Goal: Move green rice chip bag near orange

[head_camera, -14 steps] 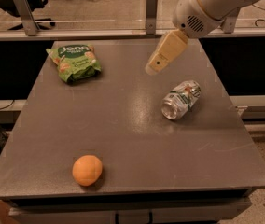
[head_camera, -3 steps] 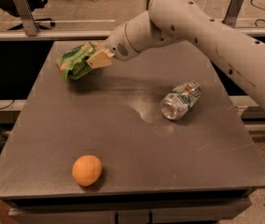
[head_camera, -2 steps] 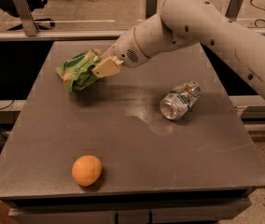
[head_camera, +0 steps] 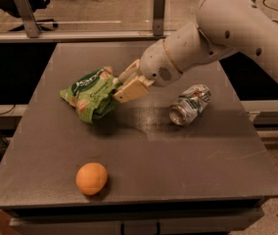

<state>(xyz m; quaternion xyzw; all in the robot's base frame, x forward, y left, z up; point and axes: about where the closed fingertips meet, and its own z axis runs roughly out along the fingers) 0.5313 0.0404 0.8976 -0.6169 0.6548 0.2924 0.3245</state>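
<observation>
The green rice chip bag [head_camera: 89, 94] is held in the air above the left middle of the grey table [head_camera: 178, 155], crumpled and tilted. My gripper [head_camera: 118, 88] is shut on the bag's right edge, with its cream fingers [head_camera: 131, 89] clamped on the foil. The orange [head_camera: 91, 178] sits on the table near the front left, well below and in front of the bag, apart from it.
A crushed silver can [head_camera: 190, 104] lies on its side at the right middle of the table, close to my arm [head_camera: 217, 38]. The table's front edge is just in front of the orange. Office chairs and a rail stand behind the table.
My gripper went from open above the table to closed on the bag at the back left, lifted it, and has carried it forward and right toward the table's middle.
</observation>
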